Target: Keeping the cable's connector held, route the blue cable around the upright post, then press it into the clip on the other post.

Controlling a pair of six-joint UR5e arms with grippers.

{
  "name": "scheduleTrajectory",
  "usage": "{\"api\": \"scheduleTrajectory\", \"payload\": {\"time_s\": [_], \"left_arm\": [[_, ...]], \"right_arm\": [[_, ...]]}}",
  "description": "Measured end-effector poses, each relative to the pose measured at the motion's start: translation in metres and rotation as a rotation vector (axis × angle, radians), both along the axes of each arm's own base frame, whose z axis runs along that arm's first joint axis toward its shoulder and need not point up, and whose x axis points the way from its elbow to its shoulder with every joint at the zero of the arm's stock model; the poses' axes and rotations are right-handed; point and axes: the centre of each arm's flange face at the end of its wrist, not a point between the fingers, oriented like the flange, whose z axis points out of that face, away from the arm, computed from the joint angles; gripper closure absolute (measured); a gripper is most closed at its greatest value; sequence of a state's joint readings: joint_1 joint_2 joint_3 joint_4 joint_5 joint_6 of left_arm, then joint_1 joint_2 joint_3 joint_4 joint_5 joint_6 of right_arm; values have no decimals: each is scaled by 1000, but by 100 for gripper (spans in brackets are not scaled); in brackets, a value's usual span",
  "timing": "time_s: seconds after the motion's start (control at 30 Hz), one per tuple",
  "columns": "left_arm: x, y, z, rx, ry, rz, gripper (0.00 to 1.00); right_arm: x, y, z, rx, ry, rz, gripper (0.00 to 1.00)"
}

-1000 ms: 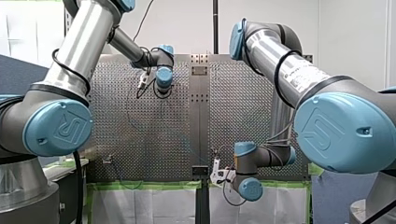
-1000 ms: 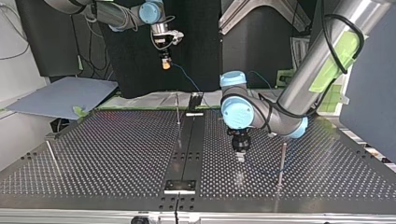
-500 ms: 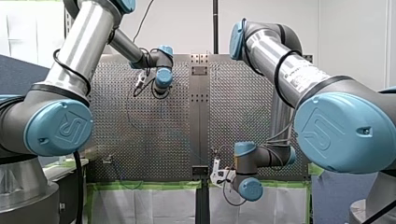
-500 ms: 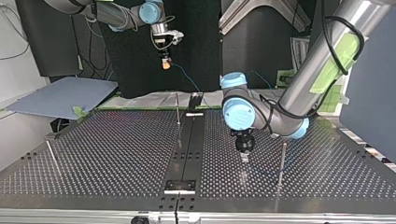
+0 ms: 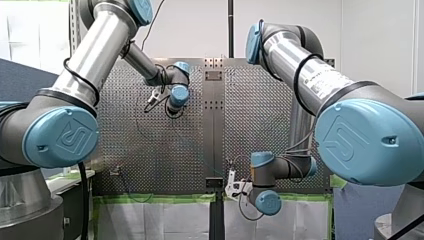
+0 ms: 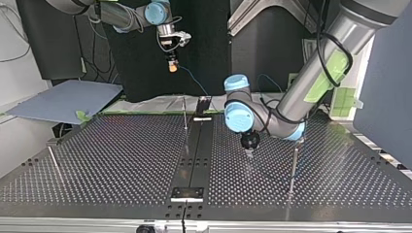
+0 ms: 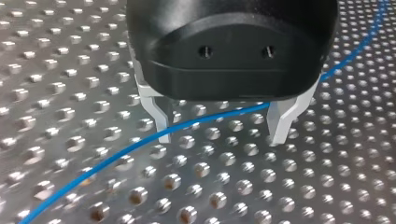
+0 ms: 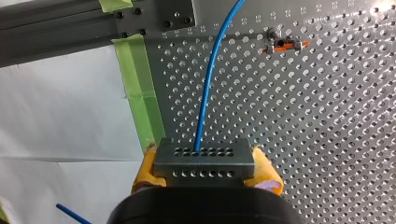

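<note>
Front view: I count two arms over one table (image 5: 150, 150).

Top view: three upright posts, one post (image 6: 293, 167) near my left jaws.

Left wrist view: my left jaws stand released, astride the one blue cable (image 7: 210, 117), which runs between them untouched. Closing off-centre, I judge, could let it slip out.

Right wrist view: my right jaws are clenched on the one connector (image 8: 204, 161). An over-taut pull might wrench it loose.
</note>
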State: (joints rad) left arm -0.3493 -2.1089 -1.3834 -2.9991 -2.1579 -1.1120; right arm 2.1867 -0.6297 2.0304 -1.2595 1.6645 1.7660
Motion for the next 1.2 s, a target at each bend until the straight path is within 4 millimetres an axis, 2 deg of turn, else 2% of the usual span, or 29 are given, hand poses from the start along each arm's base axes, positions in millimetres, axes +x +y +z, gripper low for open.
{"api": "scheduleTrajectory", "payload": {"time_s": [0.6,0.7,1.13,1.2], "left_arm": [[-7,-5,-10,38,28,37,1],[-7,-6,-23,51,53,42,1],[-10,-22,-104,89,169,23,1],[-11,-24,-109,88,175,20,1]], "right_arm": [[0,0,0,2,1,0,100],[0,0,0,2,1,0,100],[0,0,0,2,1,0,100],[0,0,0,1,1,0,100]]}}
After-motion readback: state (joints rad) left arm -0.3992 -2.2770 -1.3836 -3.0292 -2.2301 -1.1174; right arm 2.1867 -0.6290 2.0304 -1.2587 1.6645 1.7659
